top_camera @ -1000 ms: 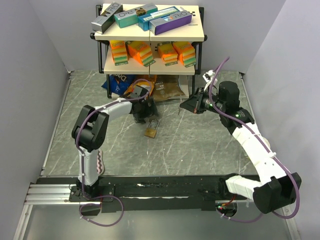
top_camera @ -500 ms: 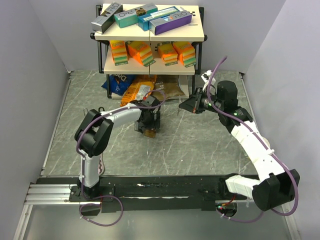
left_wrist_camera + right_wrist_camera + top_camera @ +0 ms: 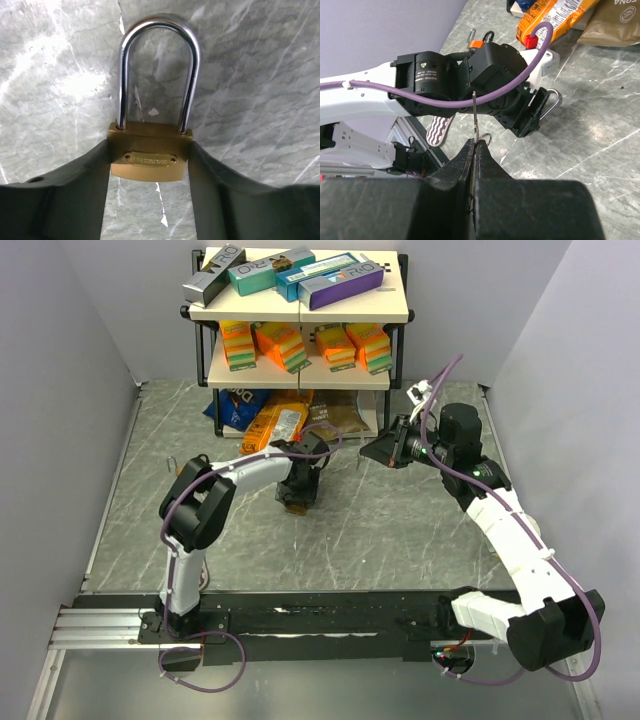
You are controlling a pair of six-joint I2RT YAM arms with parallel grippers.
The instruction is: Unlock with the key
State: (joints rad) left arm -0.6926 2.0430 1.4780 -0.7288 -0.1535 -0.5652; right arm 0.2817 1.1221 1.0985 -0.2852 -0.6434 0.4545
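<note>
Step in hand: securing the lock before the key goes in. The padlock (image 3: 149,159) lay flat on the bench (image 3: 400,530) near its middle, a little toward the near edge, with its shackle (image 3: 157,60) seated in the body, so not yet unlocked. The left gripper (image 3: 297,498) was down over it. In the left wrist view its fingers (image 3: 85,190) stood against both side faces of the brass body, which read as a grip on the padlock. The right gripper (image 3: 474,150) was clamped shut on the key (image 3: 474,117), blade sticking up out of the fingers and ring just beside the tips. It was held above the bench a little right of its middle, well apart from the padlock. Insertion had not begun. The next move likely called for lifting or tilting the padlock so its keyway faced the right arm, then bringing the blade in line and pushing straight in before turning. The keyway showed in no view, so its facing could not be told.
</note>
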